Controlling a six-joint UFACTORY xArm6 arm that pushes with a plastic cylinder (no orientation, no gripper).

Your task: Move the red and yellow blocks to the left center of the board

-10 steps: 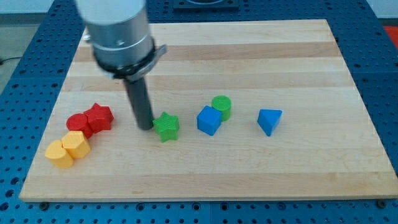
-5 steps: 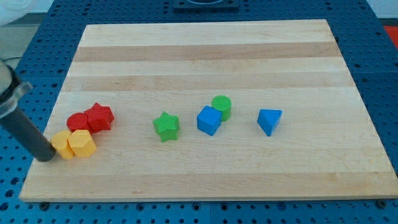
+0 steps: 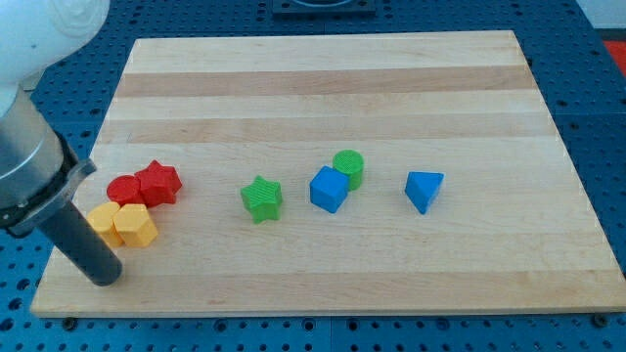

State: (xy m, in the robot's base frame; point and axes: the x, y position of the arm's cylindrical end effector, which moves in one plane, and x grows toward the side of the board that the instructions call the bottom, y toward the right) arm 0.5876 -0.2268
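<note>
A red star block (image 3: pixel 158 183) and a red cylinder (image 3: pixel 124 189) sit touching at the board's left centre. Two yellow blocks lie just below them: a hexagonal one (image 3: pixel 135 225) and one to its left (image 3: pixel 104 222), partly hidden by my rod. My tip (image 3: pixel 104 277) rests near the board's bottom left corner, just below and left of the yellow blocks, and the rod leans up to the view's left.
A green star (image 3: pixel 261 198) lies mid-board. To its right are a blue cube (image 3: pixel 329 189) touching a green cylinder (image 3: pixel 348 168), then a blue triangular block (image 3: pixel 424 190). The wooden board (image 3: pixel 333 78) sits on a blue pegged table.
My rod went from beside the green star to the yellow blocks' left, then down toward the bottom left corner. The yellow blocks slid up and right, against the red ones.
</note>
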